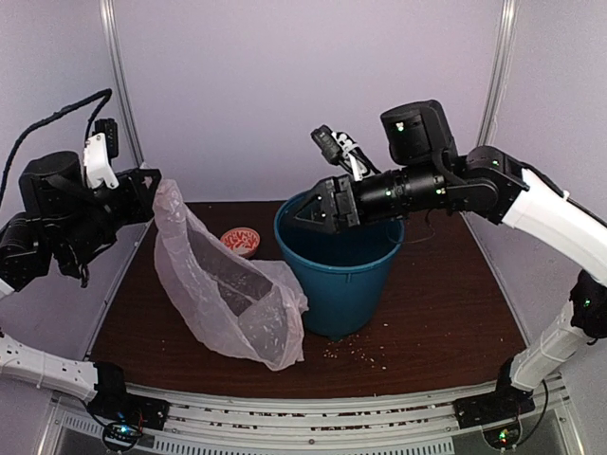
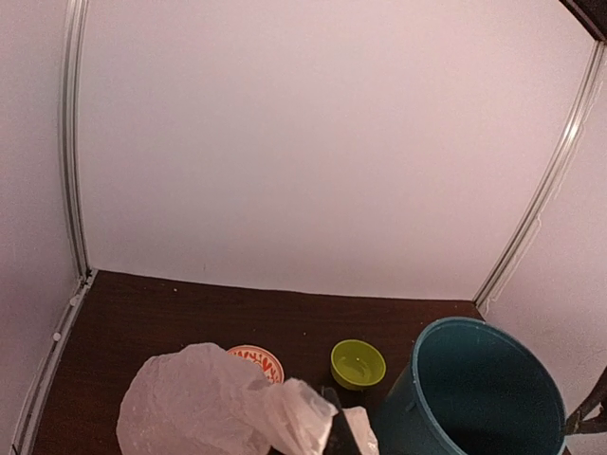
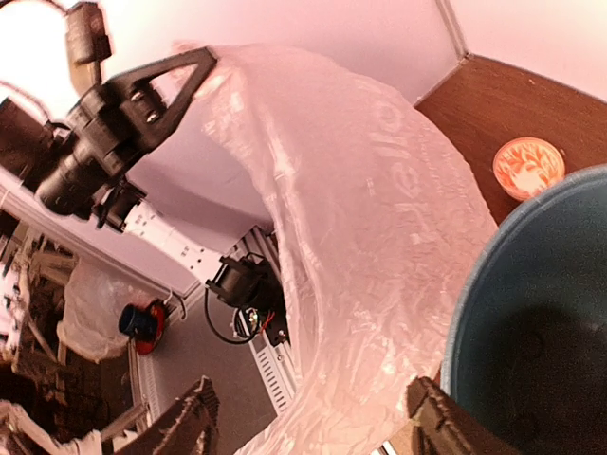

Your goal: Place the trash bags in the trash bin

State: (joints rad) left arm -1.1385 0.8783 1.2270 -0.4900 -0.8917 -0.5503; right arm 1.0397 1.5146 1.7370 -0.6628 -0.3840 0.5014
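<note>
The trash bag (image 1: 232,299), pale pink and crinkly, hangs from my left gripper (image 1: 157,186), which is shut on its top corner. Its lower end rests on the table against the teal trash bin (image 1: 340,275). In the left wrist view the bag (image 2: 204,403) bunches round my left gripper (image 2: 334,428), with the bin (image 2: 479,393) to the right. My right gripper (image 1: 305,210) hovers over the bin's left rim, open and holding nothing. In the right wrist view the right gripper (image 3: 313,417) has wide-apart fingers framing the bag (image 3: 360,227), beside the bin's rim (image 3: 471,313).
A small red-patterned dish (image 1: 240,241) stands behind the bag, and a lime-green bowl (image 2: 358,363) sits beside it near the bin. Crumbs (image 1: 353,354) lie scattered on the dark table in front of the bin. White walls enclose the back and sides.
</note>
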